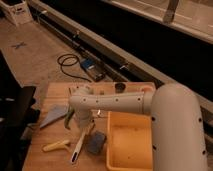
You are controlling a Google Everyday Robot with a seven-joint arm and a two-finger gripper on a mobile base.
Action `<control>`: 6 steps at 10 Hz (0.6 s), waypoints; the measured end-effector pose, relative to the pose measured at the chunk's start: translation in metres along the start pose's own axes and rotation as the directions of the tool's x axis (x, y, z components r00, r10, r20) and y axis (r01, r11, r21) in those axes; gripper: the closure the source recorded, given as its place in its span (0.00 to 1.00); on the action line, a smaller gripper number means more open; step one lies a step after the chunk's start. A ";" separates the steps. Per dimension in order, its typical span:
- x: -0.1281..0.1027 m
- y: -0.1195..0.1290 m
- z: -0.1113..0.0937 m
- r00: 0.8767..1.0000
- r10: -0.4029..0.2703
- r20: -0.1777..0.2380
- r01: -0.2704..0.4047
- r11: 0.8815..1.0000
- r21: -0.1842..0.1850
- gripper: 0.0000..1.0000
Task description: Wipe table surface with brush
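Observation:
The light brown wooden table surface (50,160) fills the lower left of the camera view. The long white brush (80,146) lies on it, slanted, with its lower end near the front edge and its upper end under my gripper. My gripper (81,121) points down at the end of the white arm, just above or touching the brush's upper end. I cannot tell whether it holds the brush.
A short yellow-handled tool (56,145) lies left of the brush and a blue-grey block (97,142) right of it. A big yellow tub (129,156) takes up the table's right side. A grey flat piece (53,116) lies at the left, a dark cup (120,87) at the back.

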 end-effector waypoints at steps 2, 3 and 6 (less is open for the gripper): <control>0.016 -0.008 0.004 1.000 0.016 0.013 -0.016 1.000 0.020 1.00; 0.020 -0.014 0.006 1.000 0.021 0.018 -0.022 0.999 0.037 1.00; 0.005 -0.042 0.006 0.999 -0.026 0.034 0.023 0.997 0.075 1.00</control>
